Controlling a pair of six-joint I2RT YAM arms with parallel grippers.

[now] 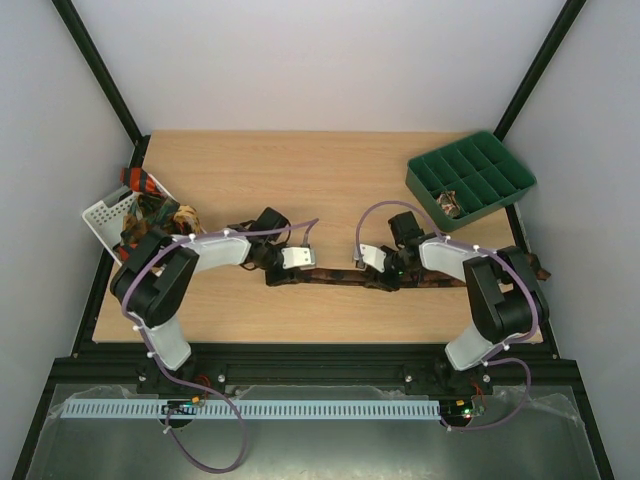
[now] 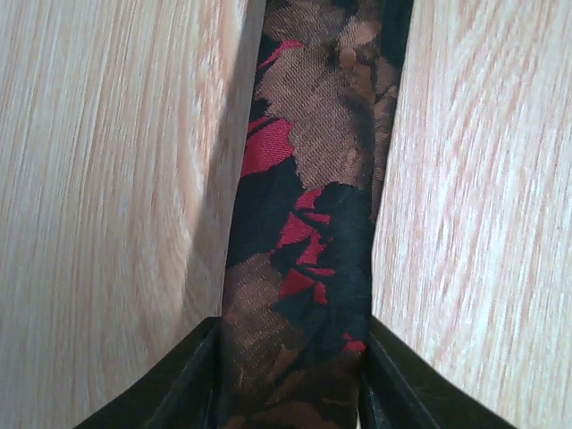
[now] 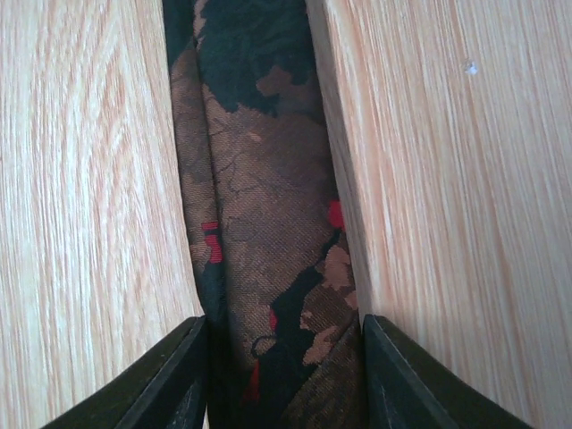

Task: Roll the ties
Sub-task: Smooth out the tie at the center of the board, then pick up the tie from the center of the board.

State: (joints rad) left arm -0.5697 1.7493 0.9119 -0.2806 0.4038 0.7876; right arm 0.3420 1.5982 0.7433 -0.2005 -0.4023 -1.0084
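Note:
A dark brown tie (image 1: 335,279) with reddish specks lies stretched left to right across the near part of the table. My left gripper (image 1: 280,270) stands over its left end. In the left wrist view both black fingers (image 2: 192,380) press against the edges of the tie (image 2: 308,179), which fills the gap of the gripper (image 2: 290,340). My right gripper (image 1: 385,275) stands further right on the same tie. There the tie (image 3: 268,161) is flat, lengthwise between the fingers (image 3: 398,380) of the gripper (image 3: 286,335).
A white slotted basket (image 1: 103,215) at the left edge holds an orange-and-black striped tie (image 1: 145,182) and a tan-gold one (image 1: 182,215). A green compartment tray (image 1: 425,190) sits at the back right. The tie's right end trails past the right arm's base (image 1: 535,270).

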